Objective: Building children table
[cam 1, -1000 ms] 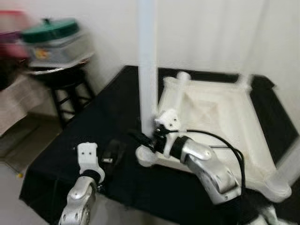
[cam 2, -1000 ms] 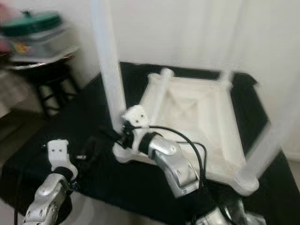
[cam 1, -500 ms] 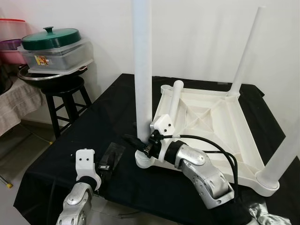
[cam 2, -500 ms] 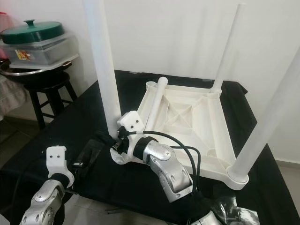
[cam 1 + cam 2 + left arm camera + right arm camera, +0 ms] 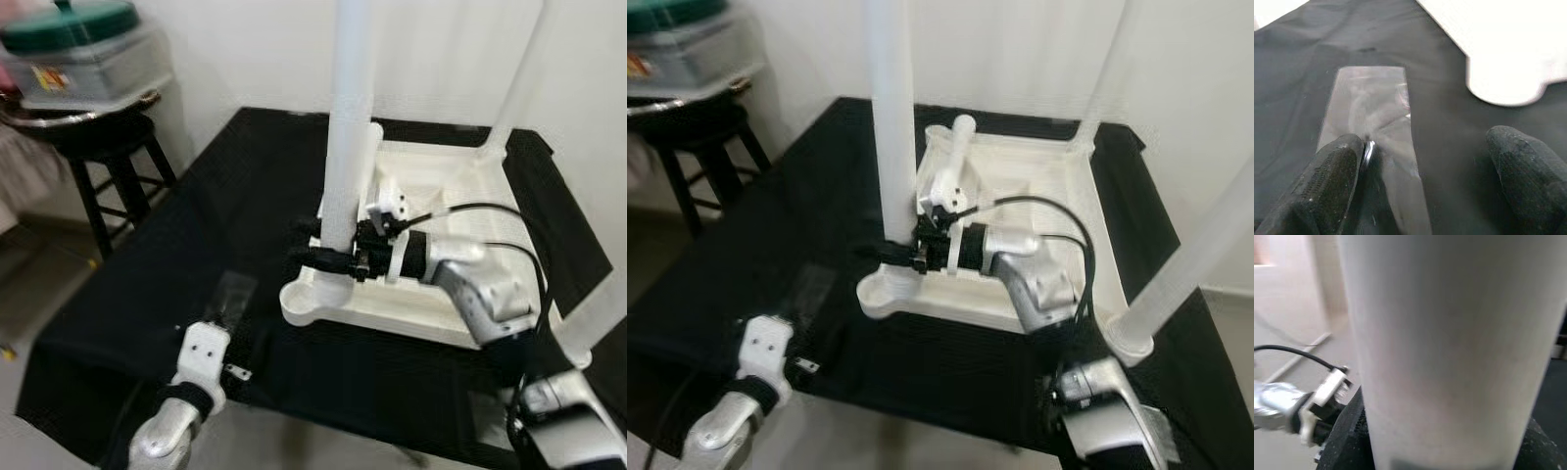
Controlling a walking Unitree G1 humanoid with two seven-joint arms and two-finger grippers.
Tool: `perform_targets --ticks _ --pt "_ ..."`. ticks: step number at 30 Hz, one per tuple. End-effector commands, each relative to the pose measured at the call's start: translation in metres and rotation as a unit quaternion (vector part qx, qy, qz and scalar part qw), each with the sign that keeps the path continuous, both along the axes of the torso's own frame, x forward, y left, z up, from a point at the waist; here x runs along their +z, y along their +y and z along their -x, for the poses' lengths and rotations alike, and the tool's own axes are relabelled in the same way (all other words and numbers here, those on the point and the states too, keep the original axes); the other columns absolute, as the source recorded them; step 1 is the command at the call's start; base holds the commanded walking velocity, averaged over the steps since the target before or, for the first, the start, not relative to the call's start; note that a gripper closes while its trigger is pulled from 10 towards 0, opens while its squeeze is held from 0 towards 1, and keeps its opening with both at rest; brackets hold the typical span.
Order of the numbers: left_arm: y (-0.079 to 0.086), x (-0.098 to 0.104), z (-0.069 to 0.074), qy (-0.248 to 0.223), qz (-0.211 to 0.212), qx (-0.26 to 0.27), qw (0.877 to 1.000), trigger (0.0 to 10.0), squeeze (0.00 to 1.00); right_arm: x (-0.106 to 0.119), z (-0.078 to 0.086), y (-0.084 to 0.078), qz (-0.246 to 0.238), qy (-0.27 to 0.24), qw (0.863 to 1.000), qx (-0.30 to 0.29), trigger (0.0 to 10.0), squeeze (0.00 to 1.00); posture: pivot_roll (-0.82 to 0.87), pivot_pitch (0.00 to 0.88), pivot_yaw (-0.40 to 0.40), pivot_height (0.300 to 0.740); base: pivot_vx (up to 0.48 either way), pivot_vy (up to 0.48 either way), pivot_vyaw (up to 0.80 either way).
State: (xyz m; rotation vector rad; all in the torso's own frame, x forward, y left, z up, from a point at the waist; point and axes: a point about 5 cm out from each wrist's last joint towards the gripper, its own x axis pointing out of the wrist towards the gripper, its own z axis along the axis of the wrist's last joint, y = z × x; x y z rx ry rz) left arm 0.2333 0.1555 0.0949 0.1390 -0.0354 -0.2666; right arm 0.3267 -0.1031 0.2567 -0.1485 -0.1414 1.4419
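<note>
Right claw [image 5: 312, 257] clamps the leg [image 5: 350, 117], upright in the near-left corner of the upturned tabletop [image 5: 460, 186] on the black desk [image 5: 196, 225]. Left claw [image 5: 1420, 181] spread wide over a clear bag [image 5: 1371, 112] left of the tabletop. No legible writing.

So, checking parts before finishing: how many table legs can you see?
4: near-left upright leg in the right hand; upright far-right leg; upright near-right leg; fourth leg lying on the upturned tabletop.
</note>
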Motion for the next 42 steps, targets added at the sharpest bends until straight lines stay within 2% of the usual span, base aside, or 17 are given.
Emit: perform_targets --ticks 1,5,9,11,14,17,18,20,22,24,27,28,32,35,37,40,42 --pt "0.001 -0.001 0.007 0.006 -0.017 -0.007 1.000 10.0 0.00 0.009 0.005 0.005 -0.005 -0.002 0.999 0.043 10.0 0.00 -0.02 0.307 -0.025 0.740 0.000 0.000 0.00" --pt "0.007 0.006 0.017 -0.012 -0.041 0.014 0.999 10.0 0.00 0.023 0.008 0.009 -0.008 -0.002 0.995 0.102 10.0 0.00 -0.01 0.342 -0.038 0.740 0.000 0.000 0.00" --pt "0.010 0.008 0.019 -0.018 -0.053 0.030 0.998 10.0 0.00 0.025 0.006 0.011 -0.002 -0.004 0.993 0.122 10.0 0.00 -0.01 0.349 -0.041 0.740 0.000 0.000 0.00" --pt "0.017 0.018 0.025 -0.032 -0.059 0.066 0.996 10.0 0.00 0.023 0.004 0.016 0.018 -0.002 0.987 0.161 10.0 0.00 0.00 0.363 -0.054 0.740 0.000 0.000 0.00" --pt "0.018 0.022 0.026 -0.038 -0.056 0.073 0.995 10.0 0.00 0.020 0.004 0.017 0.024 0.000 0.986 0.164 10.0 0.00 0.00 0.363 -0.054 0.740 0.000 0.000 0.00" --pt "0.022 0.046 0.027 -0.080 -0.076 0.078 0.991 10.0 0.00 0.012 0.000 0.016 0.037 0.007 0.986 0.160 10.0 0.00 0.02 0.378 -0.068 0.740 0.000 0.000 0.00" --pt "0.022 0.046 0.027 -0.080 -0.076 0.078 0.991 10.0 0.00 0.012 0.000 0.016 0.037 0.007 0.986 0.160 10.0 0.00 0.02 0.378 -0.068 0.740 0.000 0.000 0.00" --pt "0.027 0.071 0.023 -0.116 -0.081 0.090 0.986 10.0 0.00 0.005 -0.002 0.017 0.038 0.017 0.986 0.161 10.0 0.00 0.05 0.392 -0.080 0.740 0.000 0.000 0.00" --pt "0.029 0.080 0.022 -0.129 -0.081 0.093 0.984 10.0 0.00 0.003 -0.002 0.018 0.038 0.020 0.986 0.161 10.0 0.00 0.05 0.393 -0.081 0.740 0.000 0.000 0.00" --pt "0.029 0.097 0.021 -0.153 -0.080 0.094 0.981 10.0 0.00 -0.001 -0.006 0.025 0.031 0.026 0.987 0.156 10.0 0.00 0.06 0.399 -0.084 0.740 0.000 0.000 0.00" --pt "0.028 0.103 0.021 -0.161 -0.082 0.091 0.979 10.0 0.00 -0.001 -0.010 0.030 0.023 0.026 0.988 0.151 10.0 0.00 0.06 0.401 -0.086 0.740 0.000 0.000 0.00" --pt "0.021 0.111 0.022 -0.169 -0.076 0.083 0.979 10.0 0.00 0.004 -0.014 0.036 -0.002 0.029 0.989 0.148 10.0 0.00 0.07 0.402 -0.084 0.740 0.000 0.000 0.00" --pt "0.011 0.118 0.022 -0.173 -0.059 0.067 0.981 10.0 0.00 0.022 -0.016 0.035 -0.050 0.036 0.985 0.158 10.0 0.00 0.07 0.389 -0.086 0.740 0.000 0.000 0.00" --pt "0.009 0.119 0.023 -0.172 -0.055 0.062 0.982 10.0 0.00 0.027 -0.016 0.033 -0.061 0.038 0.984 0.164 10.0 0.00 0.07 0.389 -0.086 0.740 0.000 0.000 0.00" --pt "0.003 0.117 0.022 -0.157 -0.033 0.048 0.986 10.0 0.00 0.042 -0.003 0.020 -0.081 0.040 0.972 0.218 10.0 0.00 0.05 0.352 -0.083 0.740 0.000 0.000 0.00" --pt "0.002 0.115 0.021 -0.152 -0.026 0.045 0.987 10.0 0.00 0.045 0.002 0.016 -0.084 0.040 0.967 0.236 10.0 0.00 0.05 0.347 -0.082 0.740 0.000 0.000 0.00" --pt "0.002 0.114 0.018 -0.147 -0.014 0.041 0.988 10.0 0.00 0.049 0.015 0.008 -0.097 0.036 0.961 0.256 10.0 0.00 0.04 0.297 -0.075 0.740 0.000 0.000 0.00"
